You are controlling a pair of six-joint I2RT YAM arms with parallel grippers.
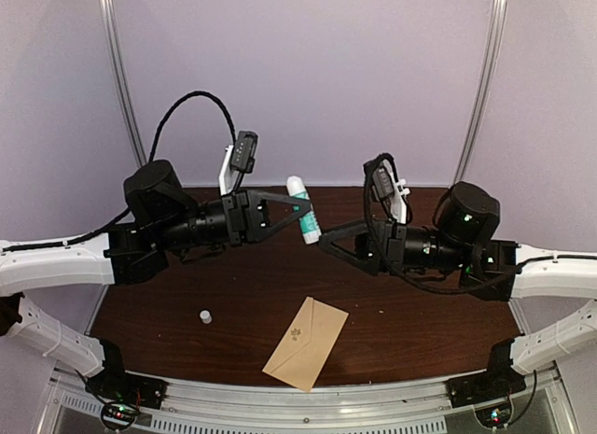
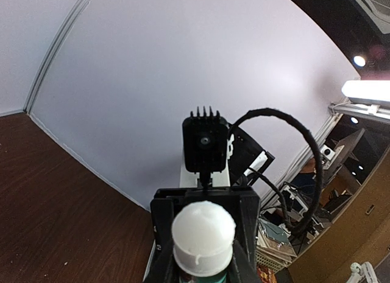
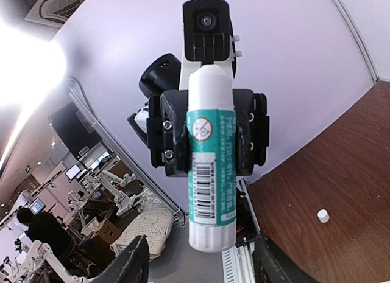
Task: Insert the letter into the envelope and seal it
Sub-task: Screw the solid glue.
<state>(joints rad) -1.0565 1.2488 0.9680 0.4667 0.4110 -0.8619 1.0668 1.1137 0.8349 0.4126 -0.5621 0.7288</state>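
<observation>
Envelope (image 1: 306, 343) lies flat and tan, a rectangle turned diagonally.

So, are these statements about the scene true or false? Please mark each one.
1. The left pincer is shut on the white glue stick with a teal label. True.
2. The right pincer also grips the glue stick. False: its jaws stand open near the stick's lower end, not touching it.
3. The tan kraft paper envelope lies flat on the dark brown wooden table. True.
4. The small white round piece sits on the envelope. False: it rests on bare table to the left of the envelope, apart from it.
</observation>
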